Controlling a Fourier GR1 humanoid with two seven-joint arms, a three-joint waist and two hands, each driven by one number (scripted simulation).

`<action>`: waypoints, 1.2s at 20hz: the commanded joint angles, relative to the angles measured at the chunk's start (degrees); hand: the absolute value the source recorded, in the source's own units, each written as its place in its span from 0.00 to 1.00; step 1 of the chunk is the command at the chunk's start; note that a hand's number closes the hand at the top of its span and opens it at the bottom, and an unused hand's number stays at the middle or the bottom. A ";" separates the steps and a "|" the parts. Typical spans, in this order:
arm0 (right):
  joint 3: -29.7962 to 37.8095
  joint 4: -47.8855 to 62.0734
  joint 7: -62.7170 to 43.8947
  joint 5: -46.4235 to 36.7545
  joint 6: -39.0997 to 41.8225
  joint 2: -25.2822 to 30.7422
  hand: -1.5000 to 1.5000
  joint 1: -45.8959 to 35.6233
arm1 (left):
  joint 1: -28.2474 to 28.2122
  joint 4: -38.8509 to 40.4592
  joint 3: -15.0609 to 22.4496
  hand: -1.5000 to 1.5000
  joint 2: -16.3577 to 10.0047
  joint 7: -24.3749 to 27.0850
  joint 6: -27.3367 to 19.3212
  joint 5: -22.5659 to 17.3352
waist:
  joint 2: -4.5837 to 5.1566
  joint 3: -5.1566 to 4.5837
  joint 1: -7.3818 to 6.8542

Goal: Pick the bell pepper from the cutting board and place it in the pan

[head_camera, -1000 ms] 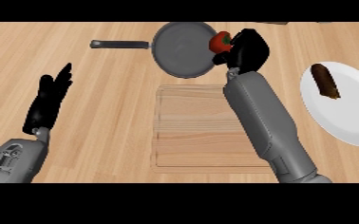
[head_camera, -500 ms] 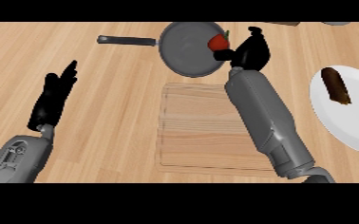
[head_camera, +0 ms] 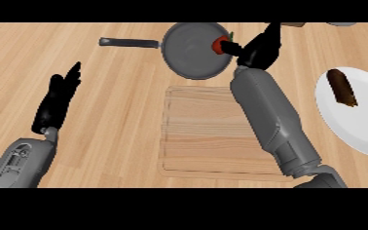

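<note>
The right hand (head_camera: 260,51) is at the far side of the wooden counter (head_camera: 115,122), just beside the right rim of the pan (head_camera: 188,53). Its black fingers are open and stretched away from the red bell pepper (head_camera: 221,45), with only the thumb in front of it, the pepper's left part and a bit of green stalk showing past it. The pepper sits over the pan's right inner edge, within the rim. Whether it touches the pan's grey bottom or hangs just above it cannot be told from this steep angle. The pan's dark handle (head_camera: 129,42) points to the left, away from the hand. The grey right forearm (head_camera: 271,114) runs from the lower right corner up across the right edge of the cutting board (head_camera: 205,136), which lies just below the pan with nothing on its pale wood but the arm's shadow. The left hand (head_camera: 57,100) rests well apart at the left side of the counter, open, with its fingers straight and pointing up and away, holding nothing; its grey forearm (head_camera: 25,158) comes in at the lower left corner. At the right edge lies a white plate (head_camera: 341,124), cut off by the frame, with a dark brown oblong piece of food (head_camera: 342,87) on its upper part.
</note>
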State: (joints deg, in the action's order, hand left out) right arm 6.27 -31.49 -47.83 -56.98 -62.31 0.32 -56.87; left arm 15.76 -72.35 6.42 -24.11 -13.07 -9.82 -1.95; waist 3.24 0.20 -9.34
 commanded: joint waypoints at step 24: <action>-20.31 -10.55 -14.93 0.99 -23.42 -0.31 0.00 16.64 | -8.40 3.15 -6.03 0.50 -2.51 2.01 -0.29 -1.24 | -5.18 -0.40 9.89</action>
State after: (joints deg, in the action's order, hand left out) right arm -8.88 -37.00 -59.75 -56.37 -81.91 0.15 -45.43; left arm 9.25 -70.10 1.41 -26.27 -12.31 -9.91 -3.07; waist -1.50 -0.13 -1.07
